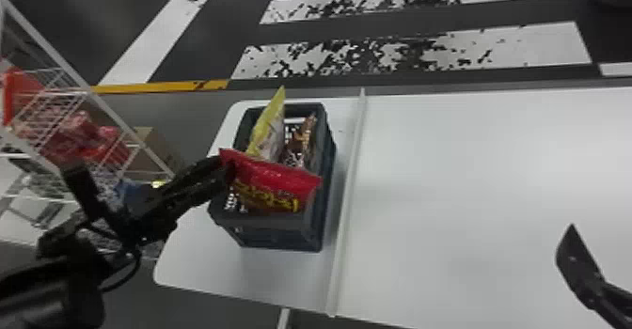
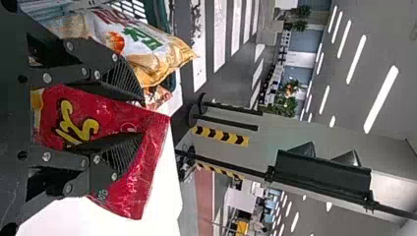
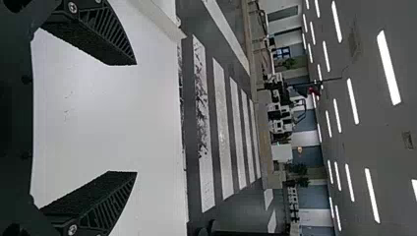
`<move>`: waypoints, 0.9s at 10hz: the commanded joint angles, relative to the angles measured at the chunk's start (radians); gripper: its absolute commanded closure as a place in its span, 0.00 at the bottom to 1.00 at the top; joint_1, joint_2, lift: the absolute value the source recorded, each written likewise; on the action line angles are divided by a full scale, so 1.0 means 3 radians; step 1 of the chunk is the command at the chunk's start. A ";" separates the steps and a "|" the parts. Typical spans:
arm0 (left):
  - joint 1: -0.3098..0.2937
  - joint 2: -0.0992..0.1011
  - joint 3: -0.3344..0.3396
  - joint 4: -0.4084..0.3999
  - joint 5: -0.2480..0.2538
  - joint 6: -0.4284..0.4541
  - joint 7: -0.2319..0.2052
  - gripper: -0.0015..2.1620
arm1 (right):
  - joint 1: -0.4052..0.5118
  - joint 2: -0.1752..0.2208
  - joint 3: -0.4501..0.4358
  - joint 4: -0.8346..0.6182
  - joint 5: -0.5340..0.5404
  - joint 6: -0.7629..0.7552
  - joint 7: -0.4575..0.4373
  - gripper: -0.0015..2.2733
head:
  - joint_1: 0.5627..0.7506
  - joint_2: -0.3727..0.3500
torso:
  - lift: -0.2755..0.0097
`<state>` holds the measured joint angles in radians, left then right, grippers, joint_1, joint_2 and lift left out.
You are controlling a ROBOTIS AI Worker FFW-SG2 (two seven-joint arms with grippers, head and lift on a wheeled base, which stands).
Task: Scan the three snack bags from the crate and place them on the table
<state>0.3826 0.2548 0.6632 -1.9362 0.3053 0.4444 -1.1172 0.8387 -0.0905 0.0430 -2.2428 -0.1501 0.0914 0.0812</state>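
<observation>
Desk: white (image 1: pixel 470 187), carrying a dark crate (image 1: pixel 282 231) toward its left side.
Crate: a yellow snack bag (image 1: pixel 267 128) standing tilted, its top above the rim, and beside it a brown snack bag (image 1: pixel 306 137).
Red snack bag: at the crate's near end, tilted across the opening — how far inside, I cannot tell.
Left end effector (image 1: pixel 226 168): gripping the red snack bag by its left part.
Right end effector (image 1: pixel 576 264): fingers spread wide — nothing between them, at the desk's right side.
</observation>
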 commanded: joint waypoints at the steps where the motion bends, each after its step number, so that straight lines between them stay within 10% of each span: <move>1: 0.0013 0.0004 0.0136 -0.0025 0.0077 0.0122 0.0001 0.81 | -0.0019 0.0000 0.0046 -0.0005 0.0004 0.0000 0.0000 0.04 | 0.70 0.96 | 0.75; 7: 0.0018 -0.0052 0.0474 -0.0173 0.0327 0.0224 0.0053 0.81 | -0.0040 -0.0020 0.0138 0.0005 0.0030 0.0010 0.0000 0.04 | 0.70 1.00 | 0.75; 9: 0.0024 -0.0164 0.0622 -0.0321 0.0527 0.0214 0.0150 0.81 | -0.0019 -0.0020 0.0138 -0.0005 0.0030 -0.0010 0.0000 0.04 | 0.70 1.00 | 0.75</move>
<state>0.3888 0.2160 0.8369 -2.0169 0.4437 0.5087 -1.0736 0.8312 -0.0967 0.0844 -2.2423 -0.1411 0.0911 0.0812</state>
